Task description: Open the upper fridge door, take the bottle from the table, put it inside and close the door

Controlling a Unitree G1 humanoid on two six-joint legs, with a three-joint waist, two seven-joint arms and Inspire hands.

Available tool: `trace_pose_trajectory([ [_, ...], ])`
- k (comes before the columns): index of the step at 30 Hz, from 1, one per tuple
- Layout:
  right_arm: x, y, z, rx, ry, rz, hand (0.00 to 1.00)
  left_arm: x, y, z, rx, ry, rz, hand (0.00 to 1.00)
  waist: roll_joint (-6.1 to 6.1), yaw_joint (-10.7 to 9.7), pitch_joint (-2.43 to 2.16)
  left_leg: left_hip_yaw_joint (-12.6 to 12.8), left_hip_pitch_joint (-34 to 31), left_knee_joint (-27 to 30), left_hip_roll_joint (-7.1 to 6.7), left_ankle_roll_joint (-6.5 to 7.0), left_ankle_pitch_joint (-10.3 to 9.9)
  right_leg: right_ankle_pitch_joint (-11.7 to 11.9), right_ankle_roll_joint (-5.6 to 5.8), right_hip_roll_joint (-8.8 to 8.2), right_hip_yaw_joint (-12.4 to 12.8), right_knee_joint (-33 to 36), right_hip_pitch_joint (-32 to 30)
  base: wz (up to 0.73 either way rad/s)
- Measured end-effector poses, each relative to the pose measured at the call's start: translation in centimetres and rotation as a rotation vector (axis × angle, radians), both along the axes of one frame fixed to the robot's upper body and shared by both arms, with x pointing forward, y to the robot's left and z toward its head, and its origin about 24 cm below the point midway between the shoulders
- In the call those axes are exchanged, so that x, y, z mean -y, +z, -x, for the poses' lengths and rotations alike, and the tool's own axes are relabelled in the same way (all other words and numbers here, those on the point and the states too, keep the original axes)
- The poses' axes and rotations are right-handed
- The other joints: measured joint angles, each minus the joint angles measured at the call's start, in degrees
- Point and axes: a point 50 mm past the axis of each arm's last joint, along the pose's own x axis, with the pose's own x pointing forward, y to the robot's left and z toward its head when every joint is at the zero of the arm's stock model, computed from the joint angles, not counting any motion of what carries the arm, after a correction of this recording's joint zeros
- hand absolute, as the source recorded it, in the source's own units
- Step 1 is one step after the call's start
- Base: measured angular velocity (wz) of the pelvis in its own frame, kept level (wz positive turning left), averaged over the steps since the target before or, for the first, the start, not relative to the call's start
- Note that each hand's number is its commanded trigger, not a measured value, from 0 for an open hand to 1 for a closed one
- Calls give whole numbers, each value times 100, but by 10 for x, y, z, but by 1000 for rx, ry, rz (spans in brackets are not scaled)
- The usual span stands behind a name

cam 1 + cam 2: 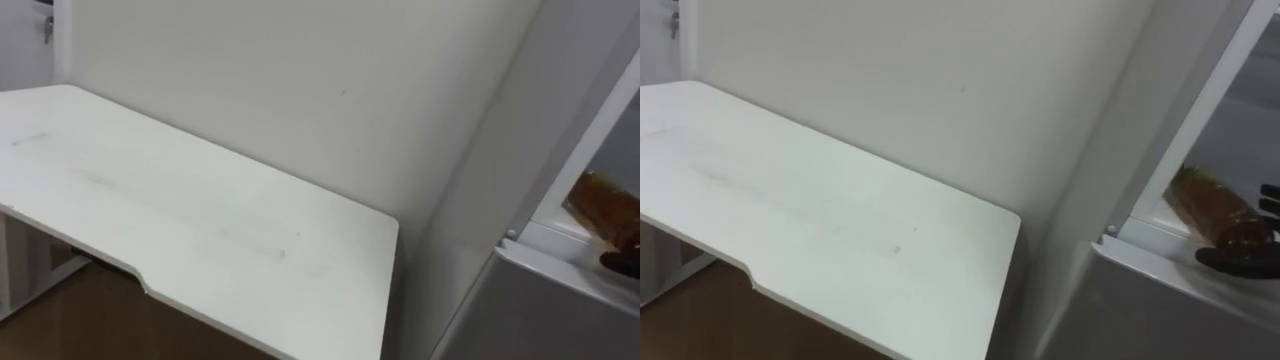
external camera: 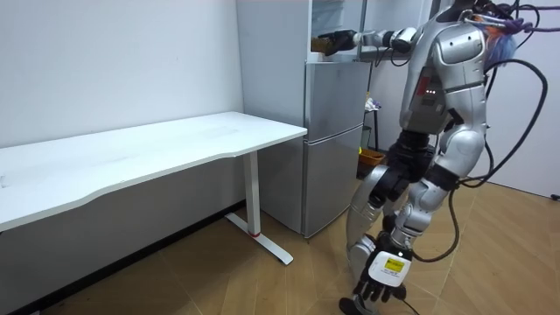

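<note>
Lying at the right edge of the eye views, the bottle (image 1: 1212,210) is seen inside the open upper fridge (image 1: 1140,232), its long axis slanted from upper left to lower right. Its lower-right end is near the open dark fingers of the right robot hand (image 1: 1238,258). Contact with the shelf cannot be told. A pull-back toward lower right is judged to be what remains. The outstretched right arm is shown whole in the room view, where the left robot hand (image 2: 378,278) is hung low, fingers relaxed, holding nothing. The desk (image 1: 200,220) is seen at left.
</note>
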Motion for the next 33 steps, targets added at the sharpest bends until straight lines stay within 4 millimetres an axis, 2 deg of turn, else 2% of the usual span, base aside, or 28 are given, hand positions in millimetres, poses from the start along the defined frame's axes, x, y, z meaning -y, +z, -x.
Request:
trace_pose_trajectory([
  [4, 1, 2, 1, 17, 13, -18, 0, -2, 0, 6, -14, 20, -5, 0, 8, -153, 1, 21, 63, -63, 0, 6, -21, -2, 8, -1, 15, 2, 39, -2],
  [10, 2, -1, 9, 27, 31, -8, 0, 0, -1, 7, -21, 22, -4, 0, 48, -261, 6, 6, 222, -124, 30, -9, -81, -1, 10, 29, 12, 4, 170, 2],
  [19, 0, -8, 15, 45, 19, -21, 0, 0, -2, 5, -24, 12, -7, 0, 67, -282, 3, 49, 439, -285, 30, -10, -90, -3, 15, 26, 89, 3, 299, -1],
  [23, -16, -7, 12, 80, 73, 19, 0, 2, -3, 5, -21, 16, -1, 0, 86, -287, 4, 192, 492, -352, 54, -11, -90, -11, 28, 15, 131, 10, 262, -17],
  [26, -31, 4, 10, 116, 110, 104, 0, 6, -5, 6, -1, 21, 6, 0, 164, -316, 9, 345, 481, -379, 73, -12, -95, -11, 29, 10, 237, 25, 167, -29],
  [28, -45, 13, 11, 149, 152, 182, 0, 11, -7, 7, 16, 25, 12, 0, 277, -425, 6, 430, 498, -412, 73, -10, -93, -11, 28, 2, 317, 46, 96, -29],
  [30, -57, 21, 10, 195, 166, 217, 0, 17, -10, 8, 29, 24, 22, 0, 408, -482, 17, 561, 548, -502, 73, -6, -78, -12, 29, -22, 402, 120, 59, -34],
  [32, -75, 31, 14, 280, 184, 248, 0, 25, -13, 9, 45, 25, 36, 0, 556, -622, 31, 708, 626, -641, 47, 11, -40, -15, 34, -58, 474, 122, 19, -29],
  [33, -80, 34, 16, 309, 184, 247, 0, 27, -14, 9, 48, 26, 40, 0, 579, -645, 22, 730, 633, -672, 39, 15, -30, -16, 36, -65, 500, 125, 3, -29],
])
